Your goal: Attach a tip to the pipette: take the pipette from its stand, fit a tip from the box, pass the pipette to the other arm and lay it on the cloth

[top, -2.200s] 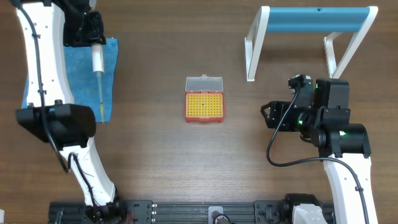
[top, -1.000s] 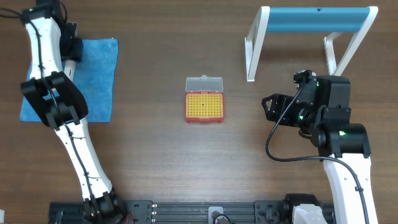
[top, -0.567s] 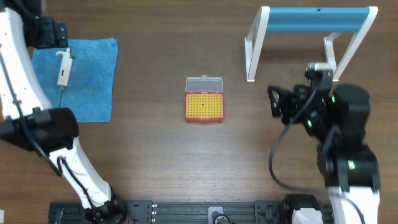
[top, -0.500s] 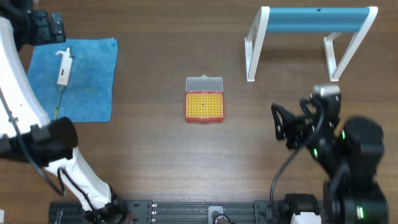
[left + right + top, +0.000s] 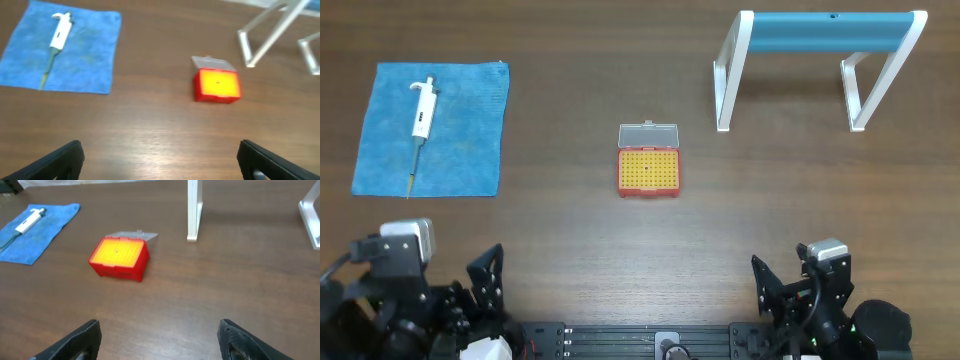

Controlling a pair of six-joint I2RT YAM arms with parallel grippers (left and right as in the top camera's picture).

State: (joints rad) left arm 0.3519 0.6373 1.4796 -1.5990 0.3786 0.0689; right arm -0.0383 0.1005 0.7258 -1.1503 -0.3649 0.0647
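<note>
Left tool (image 5: pixel 160 156) and right tool (image 5: pixel 160 334) gape wide; one pipette (image 5: pixel 420 114) lies on one cloth (image 5: pixel 468 130), one tip box (image 5: pixel 648 172) apart.

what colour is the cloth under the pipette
Blue: the cloth under the pipette shows best in the top view.

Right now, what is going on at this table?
Nothing is being handled. The white pipette with its yellow tip lies on the blue cloth, the red tip box stands open mid-table, and the white and blue stand stands at the far right. The left gripper and right gripper sit open near the arms' bases.
</note>
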